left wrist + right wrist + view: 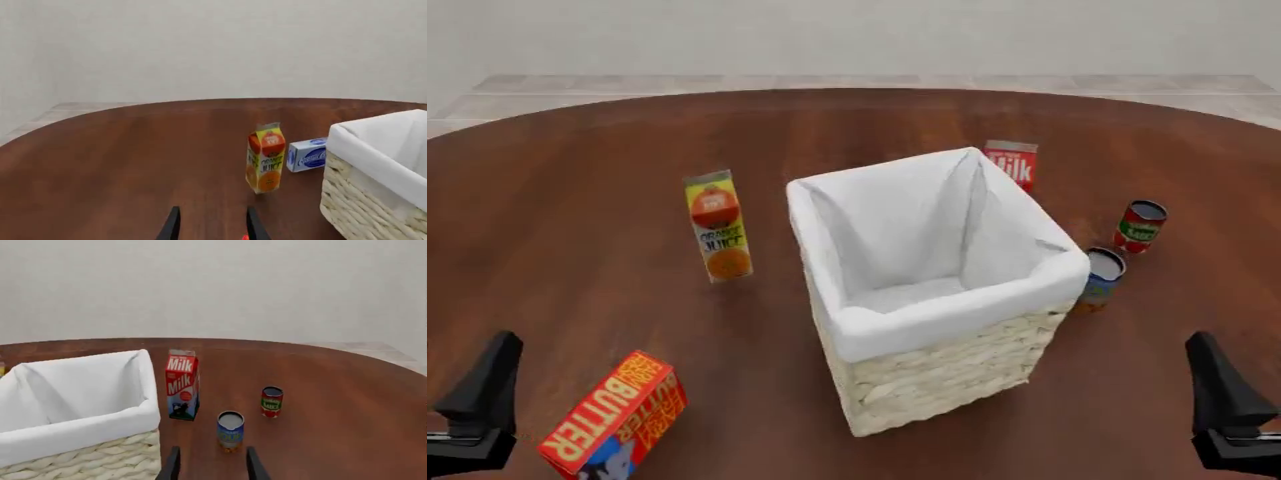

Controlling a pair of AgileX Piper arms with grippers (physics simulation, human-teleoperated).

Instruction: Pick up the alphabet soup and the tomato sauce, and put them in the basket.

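Front view shows the woven wicker basket (941, 375), white-lined and rectangular, mid-table, with the alphabet soup (1101, 277) just beside its right wall and the red tomato sauce (1140, 226) a little farther right, both cylinders upright. An orange juice carton (718, 225), butter box (614, 417) and milk carton (1012, 163) ring the basket; a blue box (307, 154), probably cream cheese, sits behind the juice. The left gripper (210, 226) and right gripper (210, 465) hang with jaws spread, holding nothing.

I can read "ORANGE JUICE" on the orange juice carton (265, 158) standing left of the basket. The red box (614, 418) lying at the near left says "BUTTER". The red carton (182, 384) beyond the basket reads "Milk" twice. The cans' labels are too small for me to read.
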